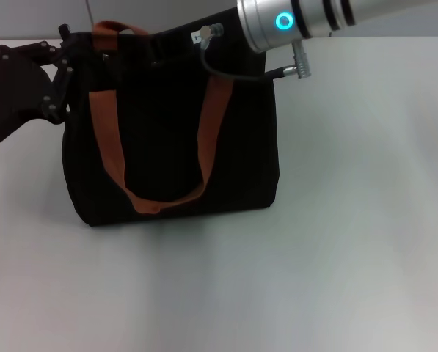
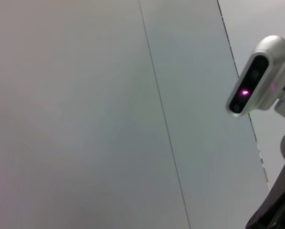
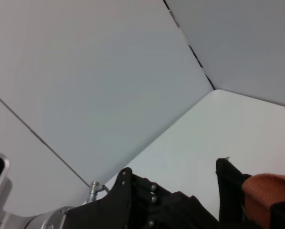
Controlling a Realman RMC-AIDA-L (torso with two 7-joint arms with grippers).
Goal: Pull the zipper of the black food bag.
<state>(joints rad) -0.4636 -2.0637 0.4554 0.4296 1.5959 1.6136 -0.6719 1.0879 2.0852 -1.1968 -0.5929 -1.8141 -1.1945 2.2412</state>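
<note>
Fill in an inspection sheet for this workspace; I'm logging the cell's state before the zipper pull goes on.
Surface: white table, bare around the bag.
Job's things: black food bag stands upright, one rust-orange handle draped down its front; the zipper is not visible.
Clutter: nothing seen.
Grippers: left gripper at the bag's upper left corner, fingers against the fabric; whether it grips anything cannot be told. Right gripper in front of the bag's top, black on black; only its silver wrist with a lit blue ring stands out.
Cables: black cable with silver plugs loops from the right wrist over the bag's top.
Surroundings: plain pale wall panels.
</note>
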